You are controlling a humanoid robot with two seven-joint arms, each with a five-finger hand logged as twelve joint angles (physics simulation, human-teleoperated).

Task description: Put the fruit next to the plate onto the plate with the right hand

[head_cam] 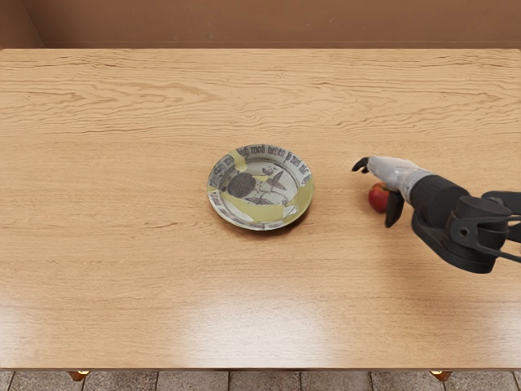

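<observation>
A small red fruit (378, 198) lies on the wooden table to the right of the patterned plate (298, 173), about a hand's width from its rim. My right hand (377, 186) comes in from the right edge and sits just above and behind the fruit. Its fingers (361, 166) are spread toward the plate and the thumb (394, 213) hangs down on the fruit's right side. The hand is open and not closed on the fruit, whose right part is hidden by the palm. The plate holds nothing. The left arm is out of view.
The table's far edge (260, 49) meets a brown wall, and its front edge (260, 368) runs along the bottom. Bare wood (342, 191) lies between fruit and plate.
</observation>
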